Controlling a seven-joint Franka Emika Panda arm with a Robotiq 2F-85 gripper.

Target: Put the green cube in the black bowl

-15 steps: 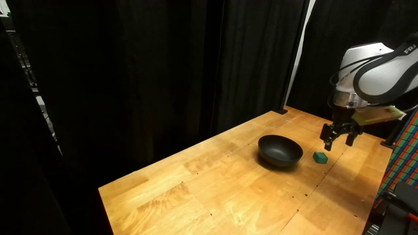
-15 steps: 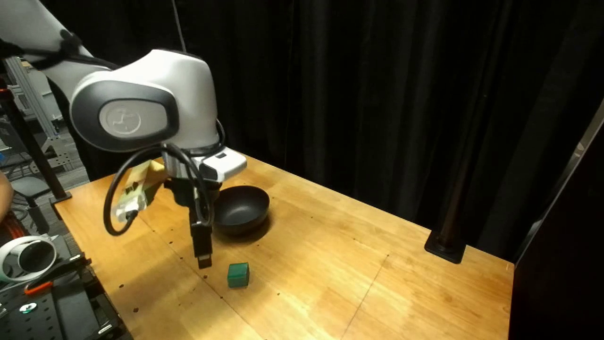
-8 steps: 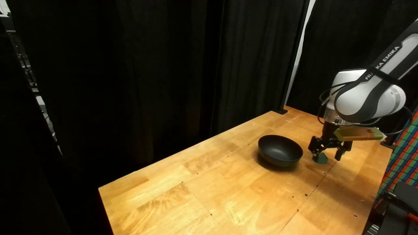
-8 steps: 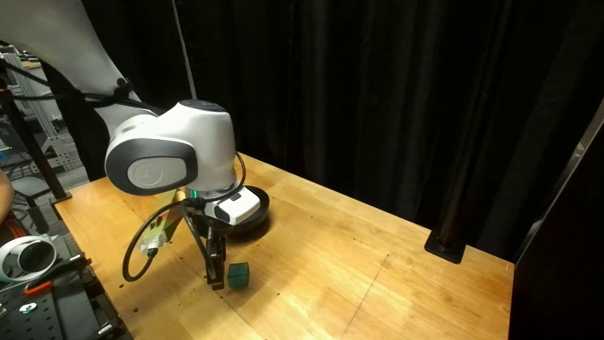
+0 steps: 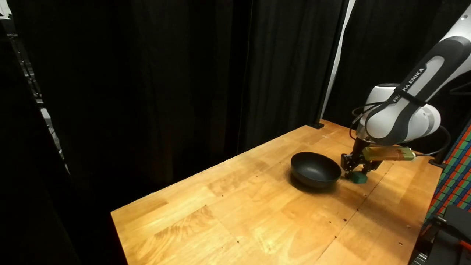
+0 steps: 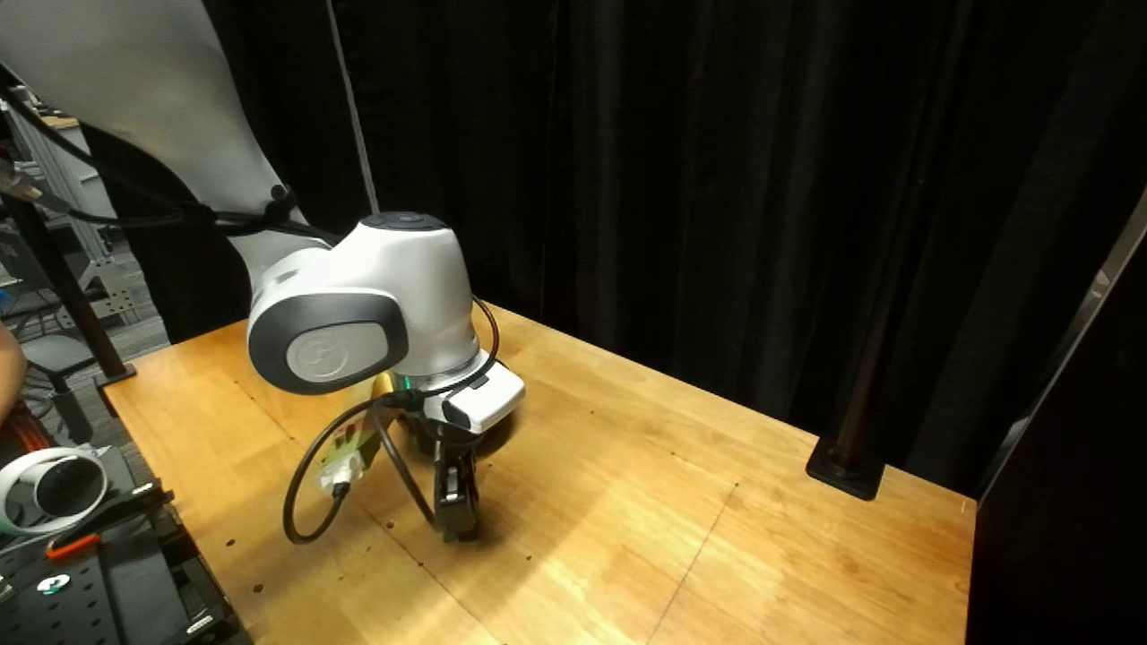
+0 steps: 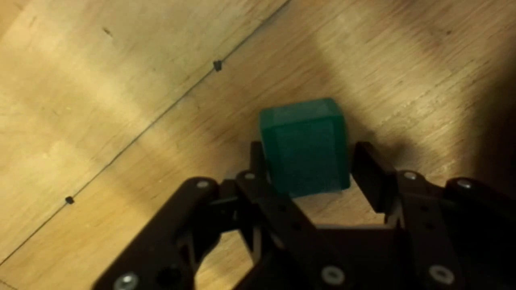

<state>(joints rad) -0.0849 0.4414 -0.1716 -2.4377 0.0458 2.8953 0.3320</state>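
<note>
- The green cube (image 7: 306, 155) sits on the table (image 5: 257, 215).
- Our tool (image 7: 309, 156) straddles it — clamped or not, we cannot tell.
- Grasping seems the current step; next — squeeze, lift, carry to the nearby black bowl (image 5: 315, 172).

Black curtains (image 6: 681, 179) hang behind the wooden table (image 6: 627, 502), a dark post (image 6: 866, 381) stands near its edge on a square base (image 6: 833, 475), a perforated black board (image 6: 81, 598) lies beside the table, and a red, green and blue checkered surface (image 5: 454, 176) shows beyond.

White lettering (image 5: 414, 78), "FRA" and "KA EMIKA", strap (image 5: 410, 97) between, on robot arm (image 5: 425, 81)
</note>
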